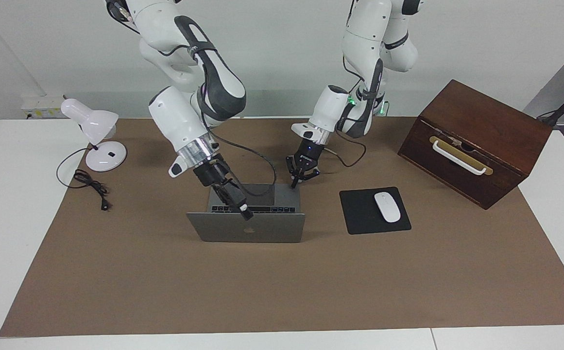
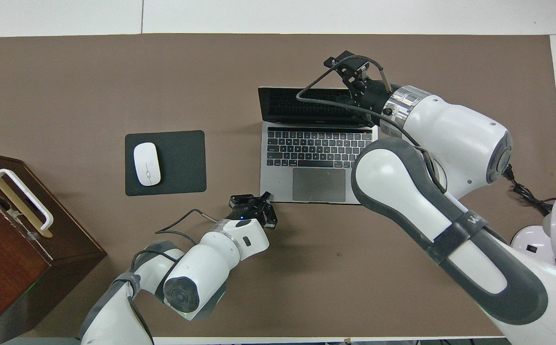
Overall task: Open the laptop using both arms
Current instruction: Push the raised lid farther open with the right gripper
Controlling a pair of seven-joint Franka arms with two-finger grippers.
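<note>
laptop [image 1: 246, 228] mid-table looks nearly open to me, lid raised past upright; my right gripper [image 1: 246, 212] is at its top edge, fingers unreadable, my left gripper [image 1: 294, 183], pressed together, pins the deck's corner.

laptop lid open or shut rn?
Open. The laptop shows its keyboard and trackpad in the overhead view; the lid stands raised, logo side visible in the facing view.

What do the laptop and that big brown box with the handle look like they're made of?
The laptop looks like metal with a matte silver-grey finish: thin, even sheen, a dark logo on its lid. The box looks like dark stained wood, faint grain showing; its white handle may be plastic or painted metal.
</note>
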